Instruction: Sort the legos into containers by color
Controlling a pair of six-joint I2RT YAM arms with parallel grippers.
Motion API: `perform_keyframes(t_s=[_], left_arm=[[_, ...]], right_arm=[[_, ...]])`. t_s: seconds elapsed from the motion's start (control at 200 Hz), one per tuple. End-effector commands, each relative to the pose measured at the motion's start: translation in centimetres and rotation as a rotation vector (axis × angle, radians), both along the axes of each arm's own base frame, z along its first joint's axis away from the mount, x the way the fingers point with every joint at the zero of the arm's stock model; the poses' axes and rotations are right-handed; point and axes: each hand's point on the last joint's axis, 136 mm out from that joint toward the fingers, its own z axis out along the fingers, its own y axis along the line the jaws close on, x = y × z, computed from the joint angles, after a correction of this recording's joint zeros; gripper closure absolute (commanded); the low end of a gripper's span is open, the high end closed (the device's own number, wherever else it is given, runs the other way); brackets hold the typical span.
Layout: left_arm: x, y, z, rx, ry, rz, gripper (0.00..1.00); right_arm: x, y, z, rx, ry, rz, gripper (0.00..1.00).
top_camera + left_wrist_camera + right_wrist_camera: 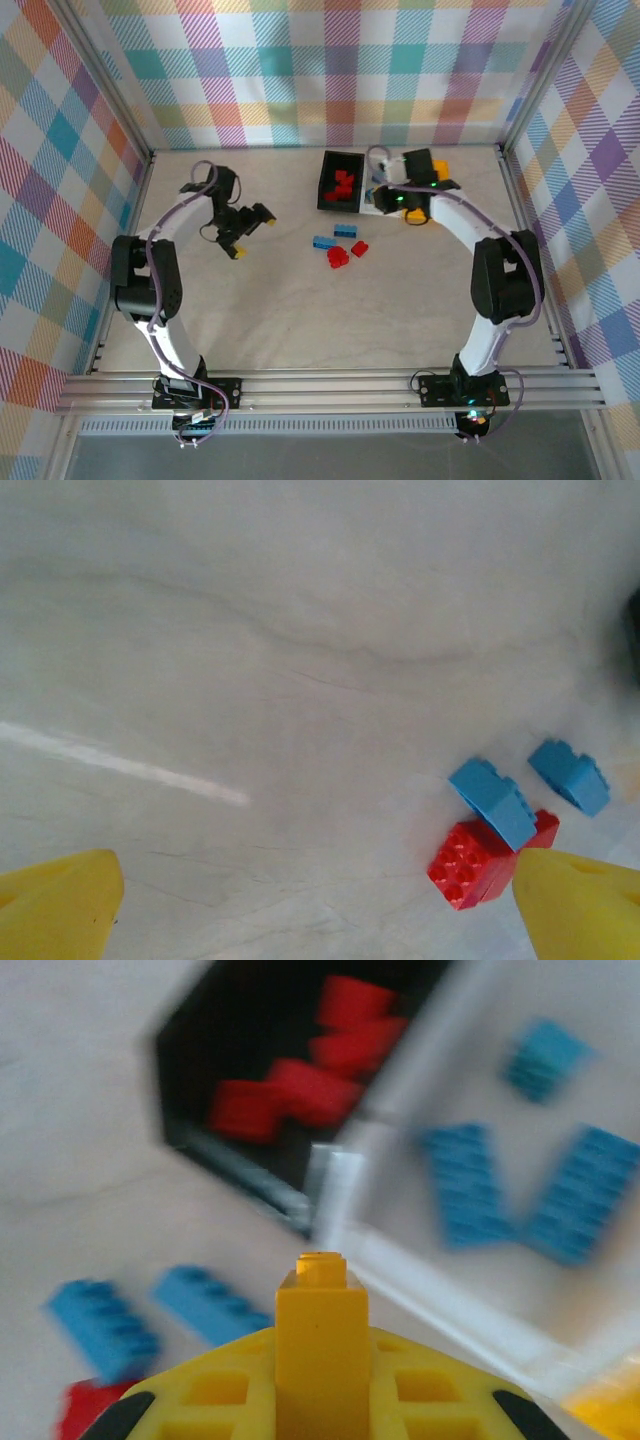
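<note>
A: Start at the left. What is the left gripper doing?

B: It hangs over bare table, jaws spread wide. In its wrist view the yellow fingertips sit at opposite corners with nothing between them.

A: And the loose legos?

B: Just right of it, mid-table, two blue bricks and two red bricks lie in a tight cluster. From the left wrist, one blue brick overlaps a red one. Whether it leans on it I cannot tell.

A: How would they handle?

B: I judge them light, hard and stiff, with smooth, rather slippery walls, and nothing fragile about them. I would pinch across the two flat long sides, low on the body, not over the studs. I would take the blue one first so the red isn't dragged along.

A: Further right?

B: The black bin holds red pieces. Touching its right side, the white bin holds blue pieces. Close by the bins, the right gripper is closed on a yellow brick, held upright with a stud on top. The yellow-orange bin shows at the lower right edge of that wrist view, near the white one.

A: Any writing?

B: None legible. The studs are too blurred, and no bin shows a label.
</note>
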Motion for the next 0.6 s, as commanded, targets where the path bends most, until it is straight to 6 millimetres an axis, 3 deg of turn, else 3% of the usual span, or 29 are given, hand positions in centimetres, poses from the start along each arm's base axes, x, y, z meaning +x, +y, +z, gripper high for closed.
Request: perform_keyframes(t_s=[0.0,0.135,0.24,0.48,0.595], left_arm=[[0.0,-3.1,1.1,0.043,-0.03,-0.164,0.0],[-0.2,-6.5,1.8,0.056,-0.063,-0.301,0.0],[-0.7,-7.9,1.5,0.022,-0.052,-0.331,0.0],[-1.5,-8.6,1.0,0.031,-0.03,-0.379,0.0],[-1.4,-8.7,0.8,0.027,-0.028,-0.379,0.0]], right_arm=[[2.3,-4.4,-2.2,0.017,0.083,-0.165,0.87],[5.2,-8.4,-2.8,0.003,0.088,-0.257,0.87],[6.8,-9.8,-3.5,-0.036,0.097,-0.263,0.86],[8.7,-11.9,-3.1,-0.027,0.071,-0.317,0.77],[8.2,-11.5,-2.1,-0.017,0.05,-0.297,0.59]])
